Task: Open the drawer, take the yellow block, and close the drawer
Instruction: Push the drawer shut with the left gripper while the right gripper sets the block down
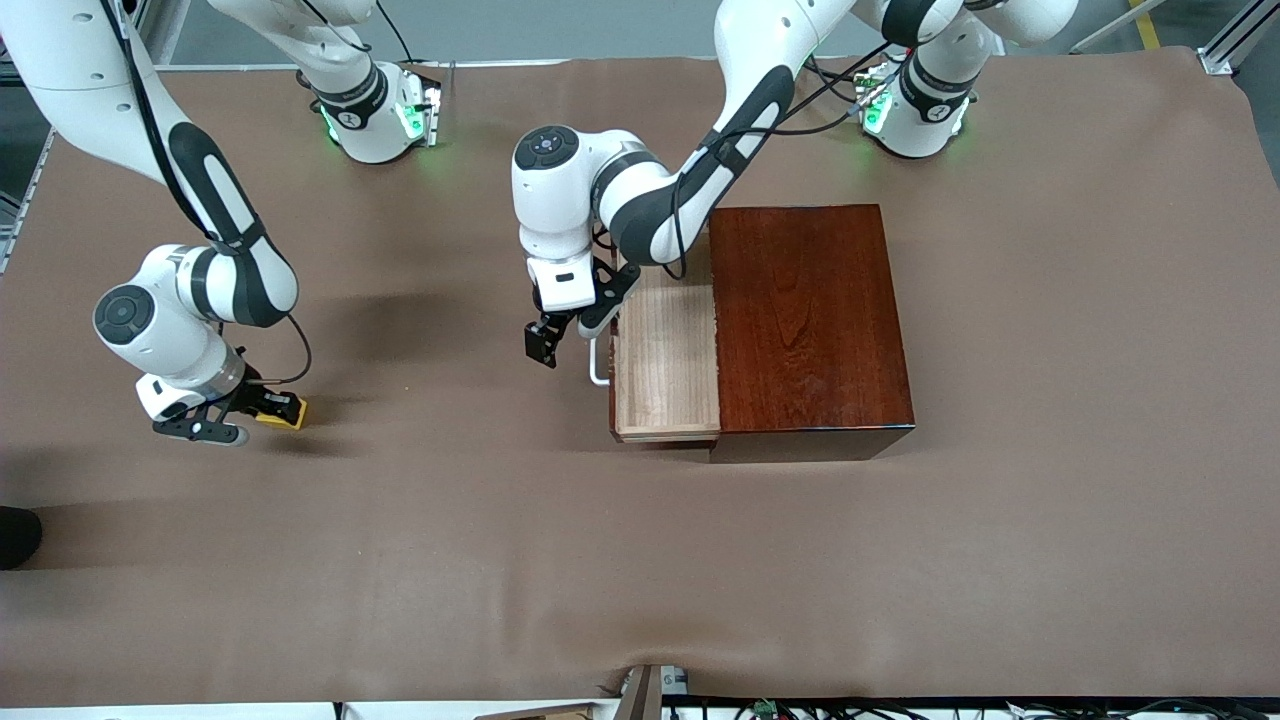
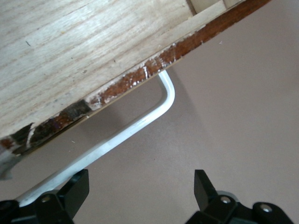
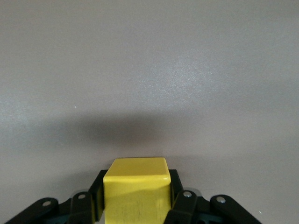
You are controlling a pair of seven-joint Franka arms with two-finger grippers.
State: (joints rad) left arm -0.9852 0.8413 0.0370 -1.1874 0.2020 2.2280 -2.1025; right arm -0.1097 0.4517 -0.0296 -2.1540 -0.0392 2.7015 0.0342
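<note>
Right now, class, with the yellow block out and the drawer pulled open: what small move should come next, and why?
Probably the left gripper should ease toward the drawer and push it into the wooden box. Its fingers are open with the white handle beside them, the drawer's tray is empty, and the right gripper is shut on the yellow block over the table toward the right arm's end.

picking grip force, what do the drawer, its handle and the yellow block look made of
The drawer: pale unfinished-looking wood, with visible grain. Its handle: a smooth white bar, probably painted metal or plastic; it shows a soft sheen. The yellow block: matte yellow, plain faces, maybe painted wood or plastic; I cannot tell which.
</note>
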